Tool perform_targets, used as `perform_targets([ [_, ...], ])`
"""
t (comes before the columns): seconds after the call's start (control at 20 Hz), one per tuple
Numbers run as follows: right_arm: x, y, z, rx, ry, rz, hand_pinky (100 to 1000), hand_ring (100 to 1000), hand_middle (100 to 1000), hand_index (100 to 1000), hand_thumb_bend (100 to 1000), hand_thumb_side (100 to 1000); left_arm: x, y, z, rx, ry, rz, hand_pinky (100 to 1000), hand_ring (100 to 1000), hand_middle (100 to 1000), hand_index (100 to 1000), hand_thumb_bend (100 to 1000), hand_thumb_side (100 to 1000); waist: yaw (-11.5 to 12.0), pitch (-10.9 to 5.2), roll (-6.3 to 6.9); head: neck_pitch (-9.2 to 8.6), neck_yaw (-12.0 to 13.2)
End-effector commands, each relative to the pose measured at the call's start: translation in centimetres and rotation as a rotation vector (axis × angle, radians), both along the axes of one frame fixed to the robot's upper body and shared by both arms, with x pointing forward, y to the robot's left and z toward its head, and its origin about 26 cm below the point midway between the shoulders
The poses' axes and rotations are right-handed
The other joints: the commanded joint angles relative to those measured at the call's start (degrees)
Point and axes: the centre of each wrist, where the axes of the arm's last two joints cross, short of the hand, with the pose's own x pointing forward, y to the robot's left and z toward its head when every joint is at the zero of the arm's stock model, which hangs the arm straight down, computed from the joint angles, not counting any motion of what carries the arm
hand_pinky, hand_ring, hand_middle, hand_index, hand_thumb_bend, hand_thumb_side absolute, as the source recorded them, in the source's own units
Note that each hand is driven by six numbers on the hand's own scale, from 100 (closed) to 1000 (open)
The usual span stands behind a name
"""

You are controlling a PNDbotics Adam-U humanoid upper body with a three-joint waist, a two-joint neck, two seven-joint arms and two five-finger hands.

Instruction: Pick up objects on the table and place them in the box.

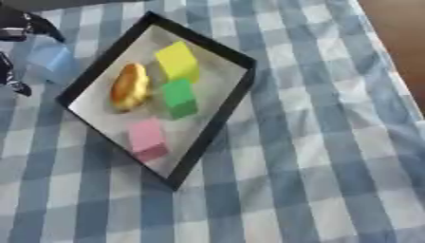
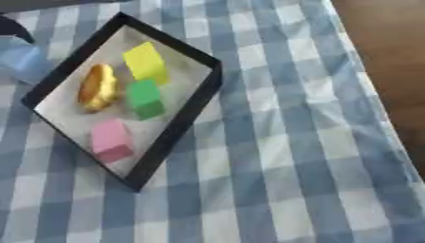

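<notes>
Tablecloth [image 1: 332, 180]: checked, bare along the near edge.
Box [image 1: 217, 121]: holds pink block [image 1: 147, 138], green block [image 1: 179, 97], yellow block [image 1: 178, 61], bread [image 1: 129, 87].
Blue block [image 1: 51, 58]: outside the box's left rim.
Left hand [image 1: 18, 28]: open near the blue block; grip it, lift it above the rim, then release inside.
Right hand: unseen.

the left hand [image 1: 18, 28] is black with silver glints. just beside it lies a light blue block [image 1: 55, 59]. further right of the hand, a black-rimmed box [image 1: 217, 124] with a pale grey floor holds a yellow block [image 1: 179, 61], a green block [image 1: 179, 97], a pink block [image 1: 147, 138] and a golden-brown bread roll [image 1: 130, 87]. the cloth [image 1: 315, 156] is blue-and-white checked.
</notes>
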Motion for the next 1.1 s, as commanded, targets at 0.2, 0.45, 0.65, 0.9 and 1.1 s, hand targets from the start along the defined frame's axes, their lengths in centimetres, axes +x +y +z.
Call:
perform_targets([
  [0.2, 0.0, 0.2, 0.6, -0.021, -0.012, 0.003, 875, 815, 613, 793, 100, 778, 0.0, 1.5, 1.0, 0.022, -0.03, 0.063, 945, 955, 881, 919, 767, 100, -0.27, 0.26, 0.71, -1.11, 0.59],
  [0.45, 0.0, 0.4, 0.5, -0.021, -0.006, 0.002, 875, 815, 613, 793, 100, 784, 0.3, 2.3, 0.4, -0.01, -0.023, 0.107, 926, 940, 853, 906, 738, 100, -0.22, 0.75, 0.69, -1.24, 0.69],
  [0.65, 0.1, 0.6, 0.4, -0.021, -0.001, -0.001, 875, 815, 614, 793, 100, 783, 0.3, 2.6, 0.1, -0.046, -0.03, 0.122, 892, 914, 809, 874, 696, 100, -0.18, 1.04, 0.69, -1.23, 0.62],
  [0.9, 0.0, 0.6, 0.3, -0.023, 0.002, -0.006, 875, 815, 613, 793, 100, 782, 0.4, 2.6, 0.1, -0.075, -0.039, 0.121, 824, 849, 724, 787, 585, 100, -0.21, 1.16, 0.63, -1.1, 0.7],
  [1.1, 0.0, 0.6, 0.3, -0.026, 0.003, -0.003, 875, 815, 612, 793, 100, 781, 0.5, 2.3, 0.5, -0.097, -0.082, 0.111, 783, 785, 648, 716, 503, 100, -0.17, 1.03, 0.58, -0.95, 0.56],
])
